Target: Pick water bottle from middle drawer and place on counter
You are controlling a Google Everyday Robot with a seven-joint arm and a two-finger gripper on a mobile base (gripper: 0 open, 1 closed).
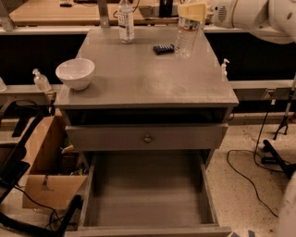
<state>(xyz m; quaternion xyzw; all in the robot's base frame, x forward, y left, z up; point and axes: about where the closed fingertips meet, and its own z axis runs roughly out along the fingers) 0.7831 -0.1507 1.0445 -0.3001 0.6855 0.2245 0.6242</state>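
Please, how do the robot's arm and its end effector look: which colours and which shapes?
The arm is white, with thick, smooth, rounded shells and a small dark dotted patch near the wrist. The end effector, at the top of the view above the counter's far side, is pale yellow and blocky. No cables show on it.

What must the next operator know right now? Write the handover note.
Gripper: shut on the bottle below its cap, above the counter's back right.
Bottle: slightly tilted, base at the counter; cannot tell if it touches.
Drawer: open, nothing in it.
Done: bottle is out of the drawer and at the counter.
Left: set it down, release, pull the arm away.
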